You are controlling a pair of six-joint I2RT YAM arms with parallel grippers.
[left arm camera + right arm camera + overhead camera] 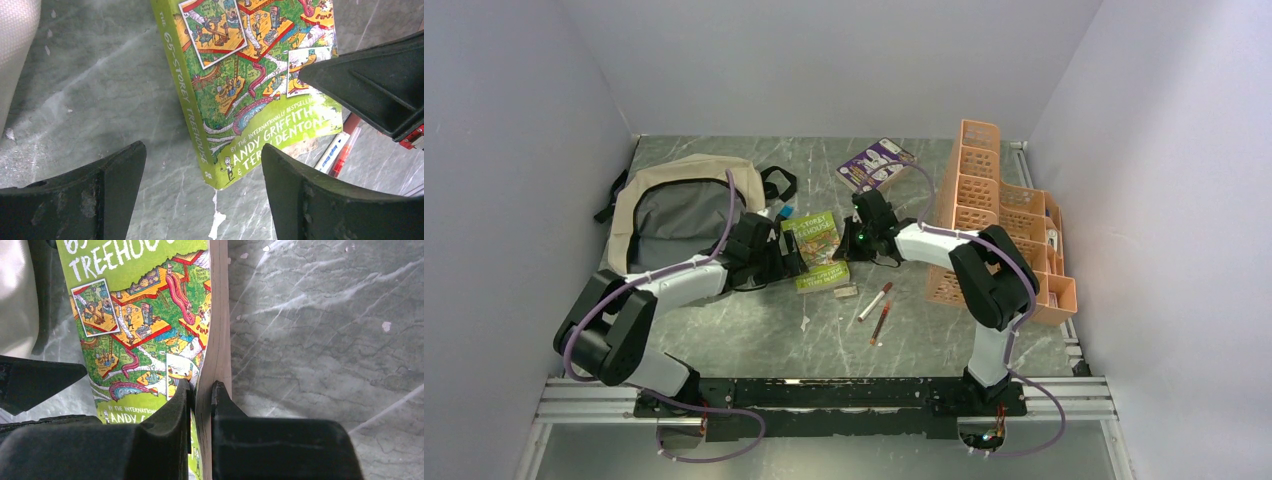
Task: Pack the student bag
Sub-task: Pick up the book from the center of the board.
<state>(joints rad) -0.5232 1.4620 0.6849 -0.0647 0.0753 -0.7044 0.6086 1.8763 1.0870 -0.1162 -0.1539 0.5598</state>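
Marbled grey tabletop [744,330] carries everything. My right gripper [200,387] pinches the green paperback [814,248] by its page edge, and my left gripper [202,160] hangs spread at its spine corner. Left of the paperback lies the student bag [637,200], soft, floppy, seemingly open-mouthed. I'd grip its stiffer rim.

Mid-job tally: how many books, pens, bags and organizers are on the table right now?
Books: 2, green book, purple book
Pens: 2, white pen, red pen
Bags: 1, student bag
Organizers: 1, orange organizer
Total: 6
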